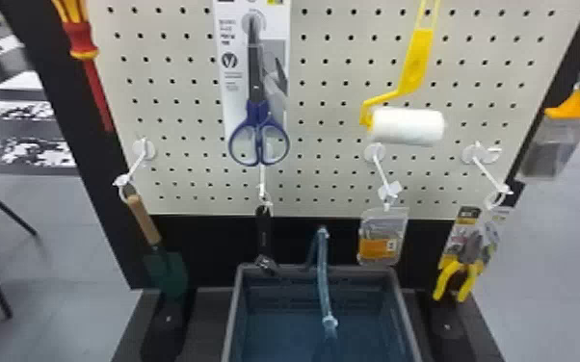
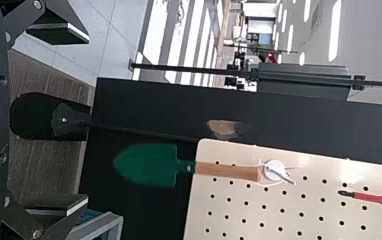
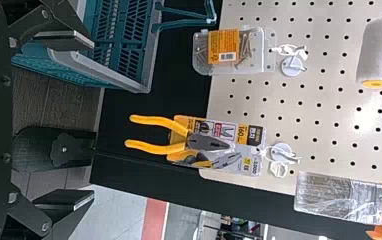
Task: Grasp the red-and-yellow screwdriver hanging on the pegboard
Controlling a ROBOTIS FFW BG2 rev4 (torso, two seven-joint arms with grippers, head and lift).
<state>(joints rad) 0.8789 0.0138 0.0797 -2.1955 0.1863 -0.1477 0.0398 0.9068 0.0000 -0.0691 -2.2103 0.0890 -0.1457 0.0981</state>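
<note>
Left gripper: the black left gripper is short of the cream perforated pegboard, its two flat jaws spread wide apart, with nothing held between them

Screwdriver: the red-and-yellow screwdriver is at the pegboard's upper left, handle up and red shaft pointing down along the left edge

Trowel: the green trowel with a wooden handle hangs from a white hook at the pegboard's lower left, blade below the board

Scissors: the blue-handled scissors on a white card hang left of the pegboard's middle, handles down

Basket: the grey-rimmed blue plastic basket stands below the pegboard

Roller: the white paint roller with a yellow handle is right of the pegboard's middle

Pliers: the yellow-handled pliers on a card hang at the pegboard's lower right

Right gripper: the black right gripper is short of the pegboard, its jaws wide apart and empty
</note>
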